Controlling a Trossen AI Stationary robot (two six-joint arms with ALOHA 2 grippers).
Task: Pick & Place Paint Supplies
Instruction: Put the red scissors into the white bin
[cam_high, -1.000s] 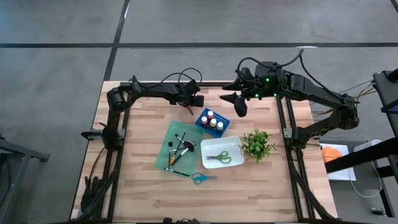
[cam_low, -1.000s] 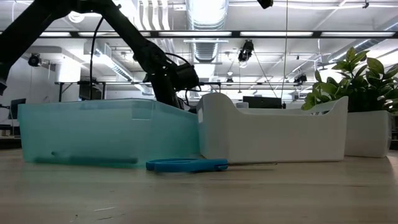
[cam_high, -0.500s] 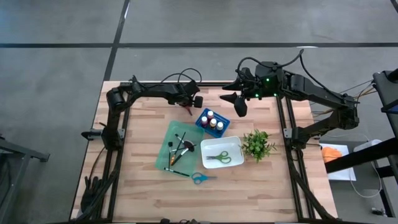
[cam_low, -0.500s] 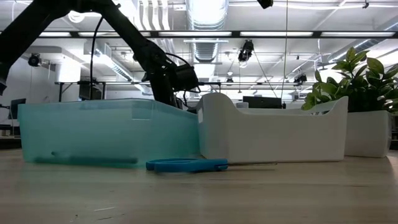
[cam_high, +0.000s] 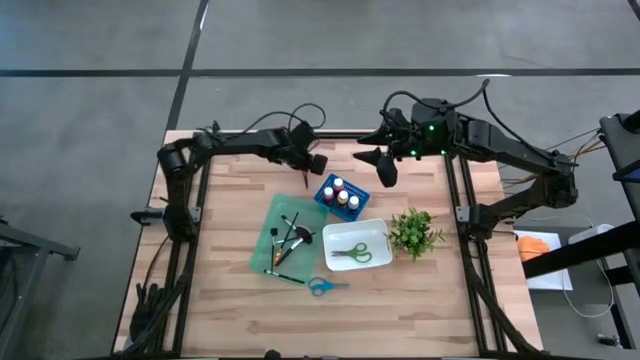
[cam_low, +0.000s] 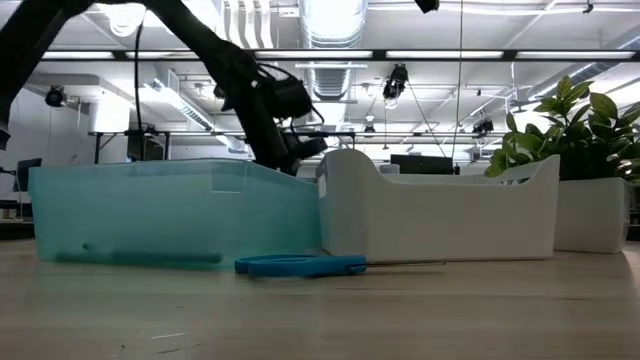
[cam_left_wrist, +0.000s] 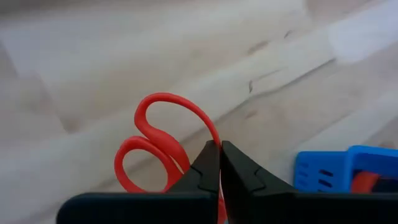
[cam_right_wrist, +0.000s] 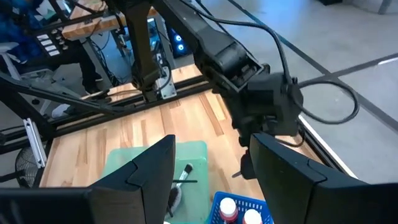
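The left arm reaches across the far side of the table, its left gripper (cam_high: 310, 166) held above the boards just beside the blue bottle basket (cam_high: 342, 196). Its fingers are closed on the side of one handle loop of the red-handled scissors (cam_left_wrist: 160, 152), with that loop running in between the fingertips; the left wrist view confirms this grip, whereas the high view shows only a thin red streak below the gripper. The right arm waits at the far right side, its right gripper (cam_high: 384, 166) raised clear of the table, with fingers spread apart as seen in the right wrist view. The high view places the brushes (cam_high: 290, 238) in the teal tray (cam_high: 264, 247), green-handled scissors (cam_high: 350, 253) in the white bin (cam_high: 376, 232), and blue-handled scissors (cam_high: 322, 286) on the table near its front edge. The low view shows the blue handles lying before the two containers, but their contents are hidden by the walls.
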